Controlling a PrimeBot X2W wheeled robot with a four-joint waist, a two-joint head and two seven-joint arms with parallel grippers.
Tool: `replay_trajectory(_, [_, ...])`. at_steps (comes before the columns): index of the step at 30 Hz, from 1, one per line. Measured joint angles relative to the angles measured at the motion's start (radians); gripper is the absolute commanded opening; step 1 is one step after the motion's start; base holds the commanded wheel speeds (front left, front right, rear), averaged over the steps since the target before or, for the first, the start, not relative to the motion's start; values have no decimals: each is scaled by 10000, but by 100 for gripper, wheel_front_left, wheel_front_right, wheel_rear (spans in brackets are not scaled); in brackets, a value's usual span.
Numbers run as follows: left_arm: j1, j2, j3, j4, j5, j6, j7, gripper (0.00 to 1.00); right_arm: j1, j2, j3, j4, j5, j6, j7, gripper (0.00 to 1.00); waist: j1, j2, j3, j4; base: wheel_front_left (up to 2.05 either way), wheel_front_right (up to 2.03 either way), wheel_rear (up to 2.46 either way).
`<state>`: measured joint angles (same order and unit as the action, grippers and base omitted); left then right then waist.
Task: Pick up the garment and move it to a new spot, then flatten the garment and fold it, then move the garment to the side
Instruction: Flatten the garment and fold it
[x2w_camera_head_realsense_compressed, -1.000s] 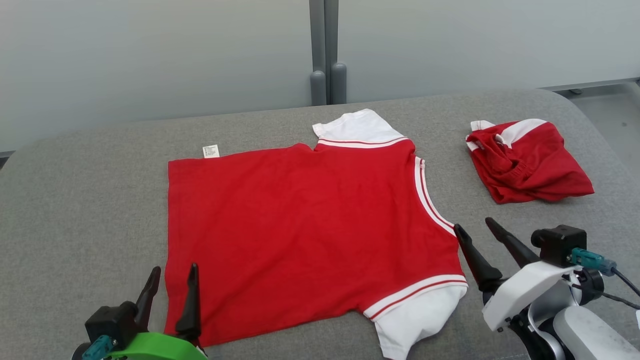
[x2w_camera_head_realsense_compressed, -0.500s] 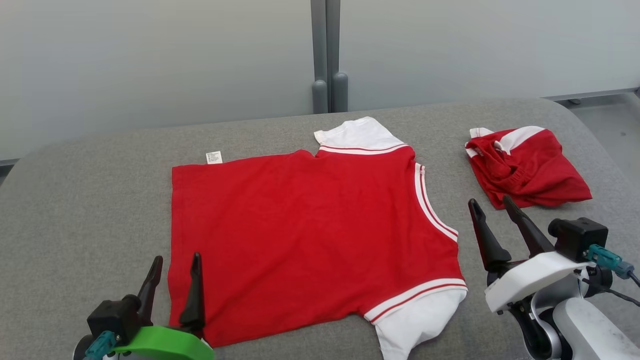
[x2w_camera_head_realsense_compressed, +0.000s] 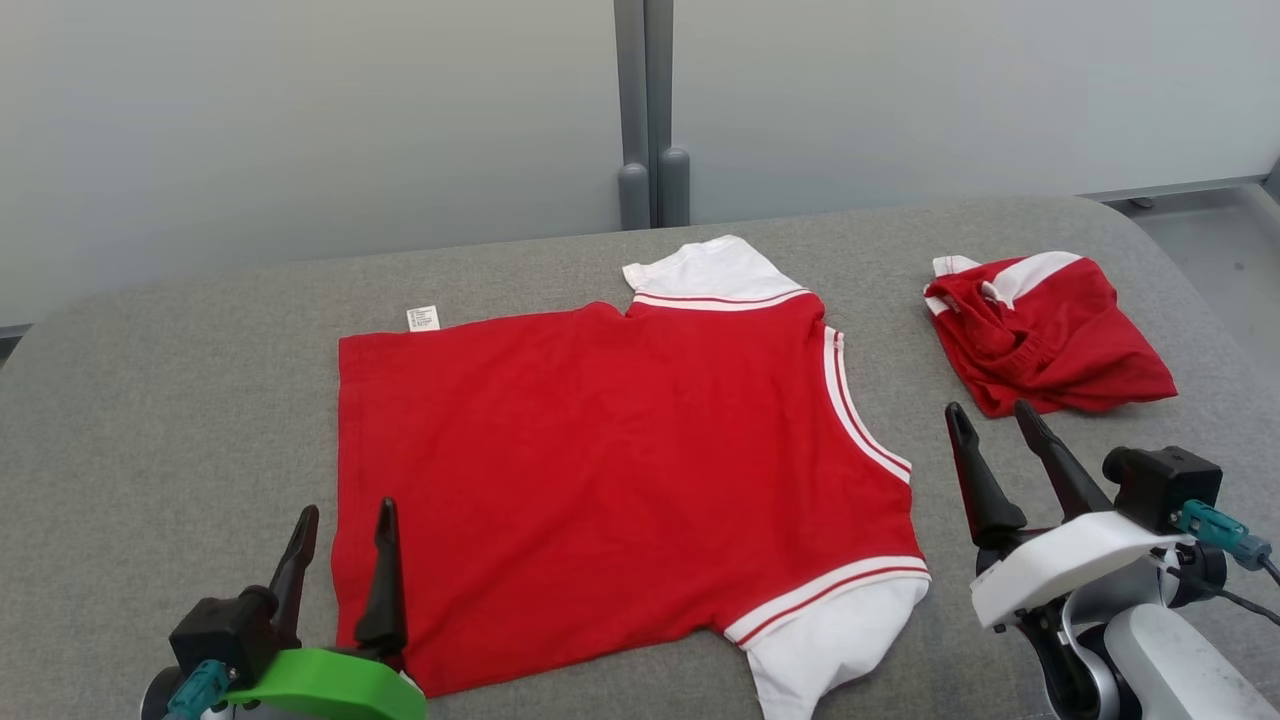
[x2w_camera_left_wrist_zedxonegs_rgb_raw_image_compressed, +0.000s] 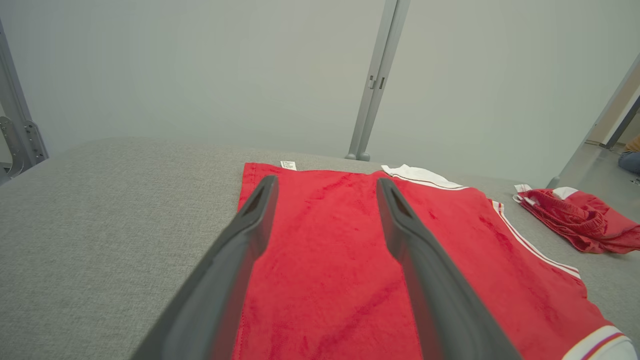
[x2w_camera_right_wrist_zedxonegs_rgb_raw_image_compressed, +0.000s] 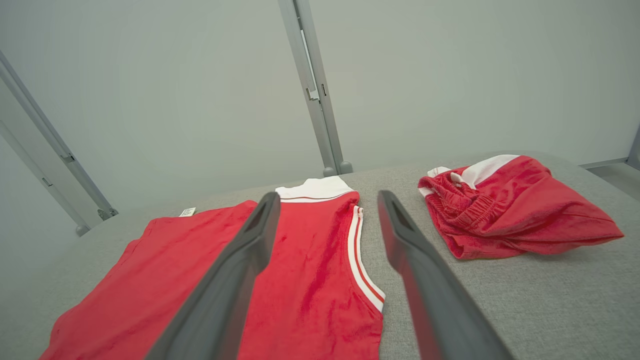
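A rounded grey fabric-covered table (x2w_camera_head_realsense_compressed: 150, 400) is left bare along its left side. A red T-shirt with white striped sleeves (x2w_camera_head_realsense_compressed: 600, 470) is spread flat at its middle. Crumpled red-and-white shorts (x2w_camera_head_realsense_compressed: 1050, 340) are set near the right edge. The left gripper (x2w_camera_head_realsense_compressed: 347, 510), at the shirt's near-left corner, and the right gripper (x2w_camera_head_realsense_compressed: 990, 408), between shirt and shorts, are held open and empty.

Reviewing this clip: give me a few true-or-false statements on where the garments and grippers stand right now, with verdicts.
1. The red shirt lies spread flat on the grey surface. True.
2. The left gripper is shut on the shirt's hem. False: it is open and holds nothing.
3. A bunched red garment lies right of the shirt, apart from it. True.
4. The right gripper holds the bunched red garment. False: it is open and empty.
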<state>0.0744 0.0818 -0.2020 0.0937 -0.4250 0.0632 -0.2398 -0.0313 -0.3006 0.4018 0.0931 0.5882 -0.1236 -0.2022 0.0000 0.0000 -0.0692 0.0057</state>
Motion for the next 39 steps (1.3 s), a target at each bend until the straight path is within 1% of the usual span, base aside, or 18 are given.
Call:
replay_trajectory(5, [0, 0, -2, -15, 0, 79, 0, 100, 6, 88, -44, 44, -63, 0, -33, 100, 0, 0, -17, 14, 0, 0, 0])
replay_trajectory(29, [8, -2, -54, -169, 104, 178, 33, 100, 184, 414, -58, 213, -109, -2, -100, 100, 0, 0, 108, 55, 0, 0, 0])
replay_trajectory(39, [446, 6, 36, 499, 69, 253, 474, 100, 184, 416, -123, 268, -188, -4, -173, 100, 0, 0, 221, 75, 0, 0, 0])
